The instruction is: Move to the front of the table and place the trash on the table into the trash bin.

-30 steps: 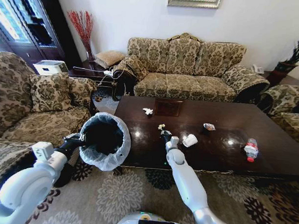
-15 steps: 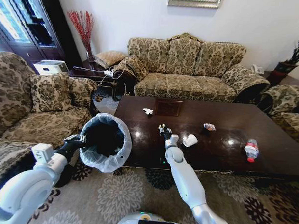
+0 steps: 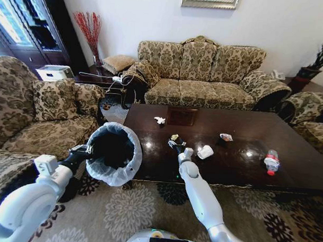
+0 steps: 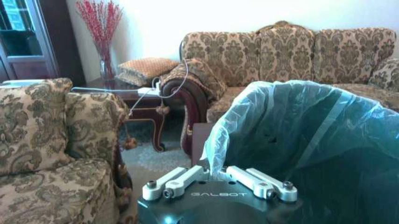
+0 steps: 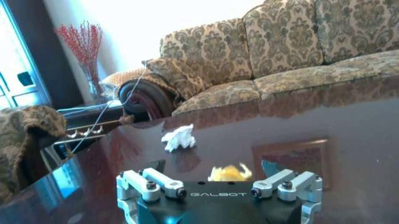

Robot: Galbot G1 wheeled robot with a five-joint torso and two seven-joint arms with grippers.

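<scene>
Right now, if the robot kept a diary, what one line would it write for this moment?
left gripper: shut on trash bin rim, beside table | right gripper: open around yellowish wad on table | paper wad, cup, wrapper, bottle: on table

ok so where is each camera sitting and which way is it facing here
Head view: high on the robot, looking down over the table; both arms show, left gripper at the trash bin, right gripper by a yellowish wad.
Left wrist view: behind its fingers, facing the bin's bag.
Right wrist view: low over the table, fingers open around the wad.
Shared: a white paper wad.
</scene>
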